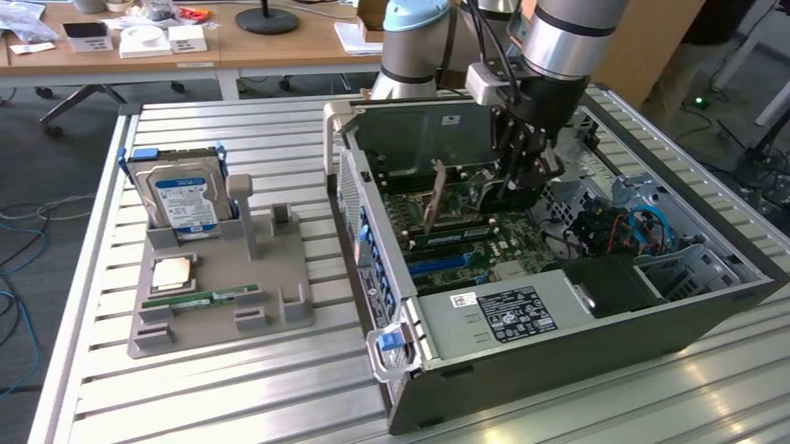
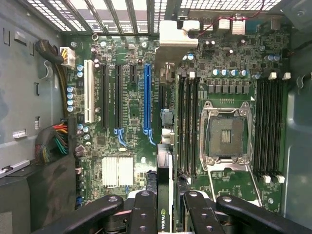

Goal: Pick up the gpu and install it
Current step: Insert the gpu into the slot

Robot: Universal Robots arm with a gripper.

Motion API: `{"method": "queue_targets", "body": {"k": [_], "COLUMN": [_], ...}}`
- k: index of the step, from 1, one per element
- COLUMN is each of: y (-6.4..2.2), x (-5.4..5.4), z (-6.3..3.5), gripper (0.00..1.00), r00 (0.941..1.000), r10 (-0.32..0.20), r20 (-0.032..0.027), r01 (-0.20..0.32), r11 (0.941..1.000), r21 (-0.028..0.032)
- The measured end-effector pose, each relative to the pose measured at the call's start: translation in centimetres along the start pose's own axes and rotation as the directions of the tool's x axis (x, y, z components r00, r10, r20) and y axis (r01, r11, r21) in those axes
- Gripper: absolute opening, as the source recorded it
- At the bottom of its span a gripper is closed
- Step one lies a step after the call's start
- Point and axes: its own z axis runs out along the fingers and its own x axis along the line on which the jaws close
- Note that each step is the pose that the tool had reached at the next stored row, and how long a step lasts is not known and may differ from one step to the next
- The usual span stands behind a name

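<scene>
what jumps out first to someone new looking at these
The open computer case dominates the slatted table, the arm's pincer inside it gripping the gpu edge-on above the motherboard. On the exterior view's left, a grey tray holds a hard drive upright.

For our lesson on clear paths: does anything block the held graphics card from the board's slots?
Nothing visible does. The tool grips the card edge-on above the board; the blue slot and black slots beside it are empty, and the cables sit aside by the case wall.
</scene>
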Motion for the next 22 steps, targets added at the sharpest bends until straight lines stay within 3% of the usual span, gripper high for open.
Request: {"method": "queue_targets", "body": {"k": [22], "y": [0.49], "x": [0.00], "z": [0.37], "gripper": [0.26], "r00": [1.0000], "r10": [-0.001], "r20": [-0.0001], "r01": [0.001], "r11": [1.0000], "r21": [0.0038]}}
